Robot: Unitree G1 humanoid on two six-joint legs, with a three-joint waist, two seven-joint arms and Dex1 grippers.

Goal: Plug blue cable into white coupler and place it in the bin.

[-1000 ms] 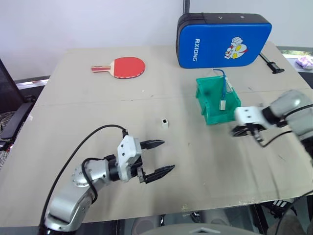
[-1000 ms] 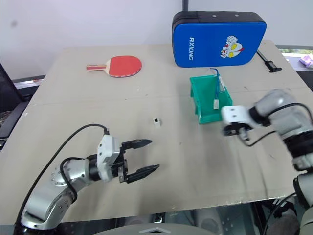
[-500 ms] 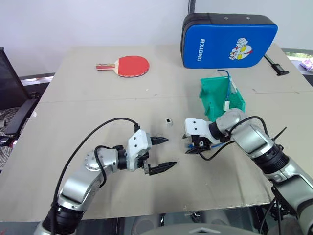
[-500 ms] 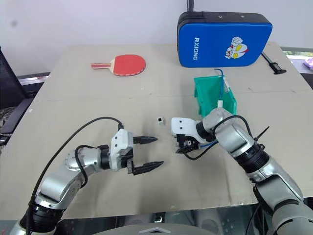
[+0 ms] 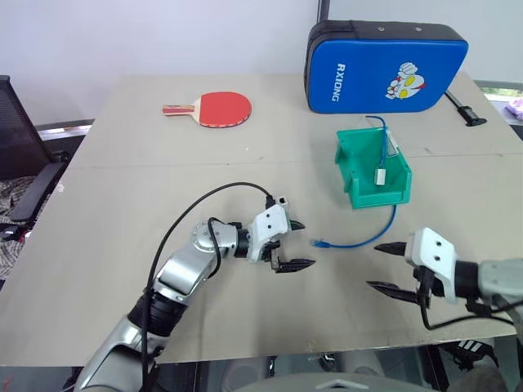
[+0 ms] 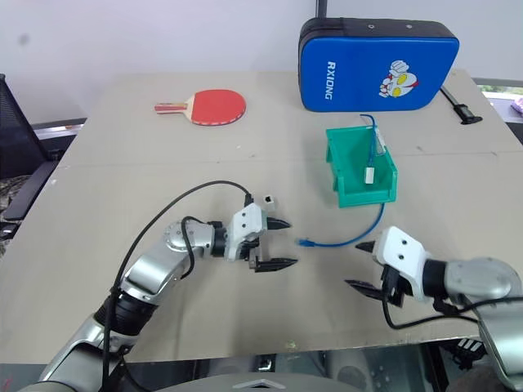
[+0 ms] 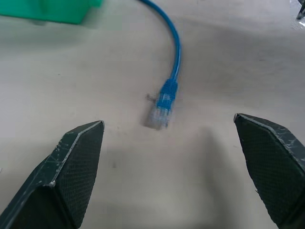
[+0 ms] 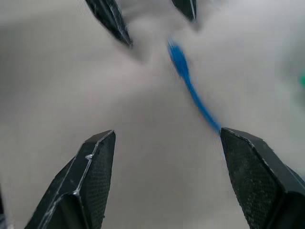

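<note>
CHANGE: right gripper (image 5: 395, 266) lets go, backs off open | blue cable (image 5: 359, 238) plug now on table, tail in bin (image 5: 353, 173) | left gripper (image 5: 294, 244) open, closing in (white coupler (image 6: 267, 198) beside its wrist) | NEXT: probably grasp plug

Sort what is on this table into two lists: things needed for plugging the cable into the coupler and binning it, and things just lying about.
Needed for the job:
- blue cable, one end in the bin, free plug on the table
- white coupler, just behind the left gripper
- green bin

Just lying about:
- red table tennis paddle
- blue padded case
</note>
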